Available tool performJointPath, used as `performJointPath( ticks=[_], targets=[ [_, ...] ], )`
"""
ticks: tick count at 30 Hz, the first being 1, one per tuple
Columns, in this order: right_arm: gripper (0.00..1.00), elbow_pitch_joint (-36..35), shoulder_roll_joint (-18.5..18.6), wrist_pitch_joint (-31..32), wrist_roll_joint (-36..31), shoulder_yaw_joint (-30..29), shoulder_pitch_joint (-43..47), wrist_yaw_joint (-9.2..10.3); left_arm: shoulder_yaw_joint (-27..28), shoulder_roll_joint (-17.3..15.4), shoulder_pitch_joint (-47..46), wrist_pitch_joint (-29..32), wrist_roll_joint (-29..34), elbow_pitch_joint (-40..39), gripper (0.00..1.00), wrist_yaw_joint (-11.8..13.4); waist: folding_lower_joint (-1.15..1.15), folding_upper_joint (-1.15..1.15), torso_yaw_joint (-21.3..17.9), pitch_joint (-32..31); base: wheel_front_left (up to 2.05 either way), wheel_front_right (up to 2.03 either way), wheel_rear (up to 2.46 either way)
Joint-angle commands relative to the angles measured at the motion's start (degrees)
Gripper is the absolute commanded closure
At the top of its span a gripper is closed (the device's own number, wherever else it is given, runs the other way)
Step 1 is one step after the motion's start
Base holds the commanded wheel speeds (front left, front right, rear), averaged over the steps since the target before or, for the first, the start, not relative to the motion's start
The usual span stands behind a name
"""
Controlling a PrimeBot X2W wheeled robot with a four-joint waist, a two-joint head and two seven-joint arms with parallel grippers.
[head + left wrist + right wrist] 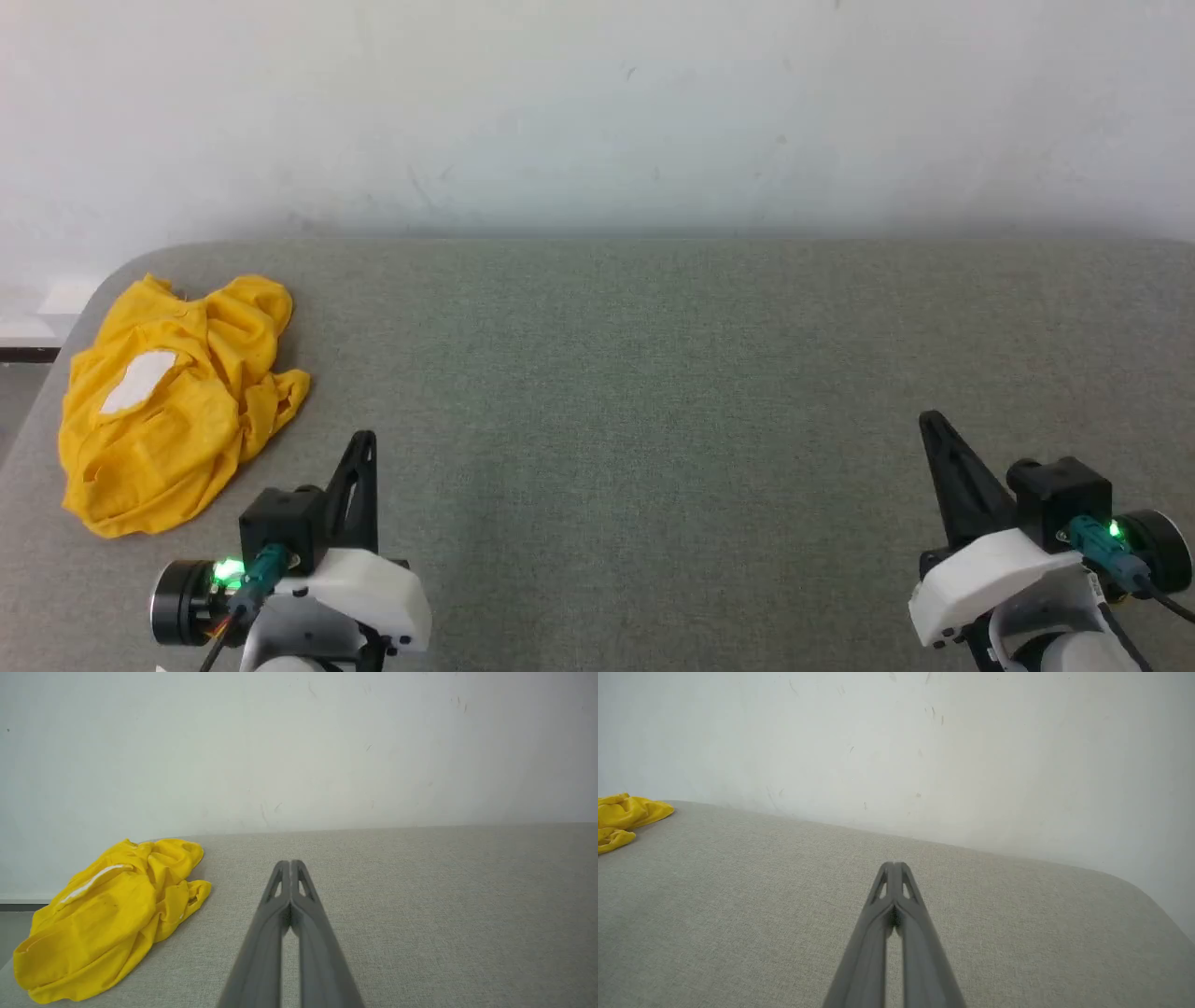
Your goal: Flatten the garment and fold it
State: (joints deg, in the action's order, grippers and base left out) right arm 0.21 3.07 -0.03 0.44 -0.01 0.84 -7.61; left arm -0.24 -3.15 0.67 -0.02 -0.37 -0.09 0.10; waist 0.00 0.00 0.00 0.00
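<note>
The garment (173,401) is a mustard-yellow T-shirt with a white patch, lying crumpled in a heap at the far left of the grey table (653,373). The left wrist view has the garment (107,919) at its lower left; the right wrist view catches an edge of the garment (623,816) at its far left. My left gripper (364,439) is shut with nothing in it, a little to the right of the heap and apart from it; its closed tips (290,863) point toward the wall. My right gripper (929,420) is shut and empty near the table's right side, its tips (893,864) touching.
A white wall (597,112) runs along the table's far edge. The table's rounded left corner (121,271) lies just behind the heap, and its right corner (1148,896) curves away. A wide stretch of grey cloth surface lies between the two grippers.
</note>
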Motion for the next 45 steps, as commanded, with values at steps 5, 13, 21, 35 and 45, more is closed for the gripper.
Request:
performJointPath(
  ticks=[5, 13, 21, 35, 45],
  targets=[
    [1.0, -0.2, -0.2, 0.0, -0.4, 0.0, -0.8, 0.12, 0.2, 0.3, -0.7, 0.0, 0.4, 0.1, 1.0, -0.1, 0.0, 0.0, 0.0, 0.0, 0.0, 0.0, 0.0],
    [1.0, -0.2, -0.2, 0.0, -0.4, 0.0, -0.8, 0.12, 0.2, 0.3, -0.7, 0.0, 0.4, 0.1, 1.0, -0.1, 0.0, 0.0, 0.0, 0.0, 0.0, 0.0, 0.0],
    [1.0, -0.2, -0.2, 0.0, -0.4, 0.0, -0.8, 0.12, 0.2, 0.3, -0.7, 0.0, 0.4, 0.1, 1.0, -0.1, 0.0, 0.0, 0.0, 0.0, 0.0, 0.0, 0.0],
    [0.0, 0.1, 0.0, -0.2, 0.2, -0.2, 0.1, 0.0, 0.0, 0.0, 0.1, -0.2, 0.0, 0.0, 0.0, 0.0, 0.0, 0.0, 0.0, 0.0, 0.0, 0.0, 0.0],
    [0.0, 0.3, 0.0, -1.4, 0.9, -1.7, 0.4, 0.01, 0.0, -0.1, 0.6, -1.4, 0.0, -0.6, 0.0, 0.0, 0.0, 0.0, 0.1, 0.0, 0.0, 0.0, 0.0]
  ],
)
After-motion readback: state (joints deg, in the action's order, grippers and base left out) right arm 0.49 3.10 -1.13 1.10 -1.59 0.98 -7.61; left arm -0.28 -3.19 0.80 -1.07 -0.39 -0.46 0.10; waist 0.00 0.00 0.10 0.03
